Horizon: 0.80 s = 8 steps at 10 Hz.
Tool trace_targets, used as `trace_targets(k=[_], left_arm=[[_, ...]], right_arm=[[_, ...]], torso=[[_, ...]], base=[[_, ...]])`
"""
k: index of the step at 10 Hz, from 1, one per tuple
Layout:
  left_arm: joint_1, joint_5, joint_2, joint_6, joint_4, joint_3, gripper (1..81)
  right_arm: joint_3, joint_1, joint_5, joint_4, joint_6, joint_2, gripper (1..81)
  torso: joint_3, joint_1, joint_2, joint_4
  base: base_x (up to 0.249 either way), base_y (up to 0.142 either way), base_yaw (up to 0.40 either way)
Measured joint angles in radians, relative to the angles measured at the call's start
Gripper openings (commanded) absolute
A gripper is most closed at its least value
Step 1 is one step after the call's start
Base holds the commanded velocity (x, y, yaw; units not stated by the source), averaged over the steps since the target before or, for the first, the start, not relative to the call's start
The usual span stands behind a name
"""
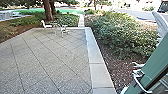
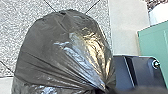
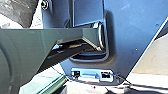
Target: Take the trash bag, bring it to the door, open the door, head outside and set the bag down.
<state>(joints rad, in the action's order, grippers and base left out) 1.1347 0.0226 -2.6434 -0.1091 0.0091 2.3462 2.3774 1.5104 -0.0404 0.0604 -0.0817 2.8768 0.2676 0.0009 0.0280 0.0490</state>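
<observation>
**Black plastic trash bag (image 2: 62, 50) brought to the open green door (image 1: 156, 56)**

Nearest, the full, shiny bag is seen over grey speckled paving (image 1: 50, 57), its creases drawn together at the left gripper (image 2: 106, 88). The neck appears to be pinched there, with the grip closed on it. Whether the right gripper is wide or narrow cannot be told.

Close by on the robot's right, the door is seen with its curved metal handle (image 1: 142, 85). The opening step is judged to be done and the going-outside step in hand; the bag has yet to be set down.

Farther out, the paving is edged by a pale concrete border (image 1: 96, 63), with leafy green bushes (image 1: 122, 32) beyond it. A light-coloured chair (image 1: 46, 25) stands near the far edge, before brown tree trunks (image 1: 50, 11).

For the next move, slow forward driving seems called for, with the door and handle cleared and the bag kept from being snagged or dragged.
</observation>
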Motion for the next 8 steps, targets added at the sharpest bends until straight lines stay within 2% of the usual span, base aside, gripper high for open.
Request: trace_targets(k=[3, 7, 8], left_arm=[[-0.104, 0.06, 0.026, 0.0, -0.023, -0.003, 1.0], [-0.217, 0.143, 0.068, 0.0, -0.074, -0.012, 1.0], [-0.241, 0.166, 0.084, 0.0, -0.088, -0.011, 1.0]], right_arm=[[0.0, -0.015, 0.007, 0.0, 0.0, 0.003, 81.1], [0.001, -0.021, 0.013, 0.0, 0.0, 0.008, 81.1], [0.003, -0.02, 0.013, 0.0, 0.0, 0.009, 81.1]], torso=[[0.089, 0.001, -0.001, 0.0], [0.106, 0.001, -0.001, 0.0], [0.106, 0.001, -0.002, -0.003]], base=[[0.0, 0.0, 0.0], [0.0, 0.0, 0.0], [0.0, 0.0, 0.0]])
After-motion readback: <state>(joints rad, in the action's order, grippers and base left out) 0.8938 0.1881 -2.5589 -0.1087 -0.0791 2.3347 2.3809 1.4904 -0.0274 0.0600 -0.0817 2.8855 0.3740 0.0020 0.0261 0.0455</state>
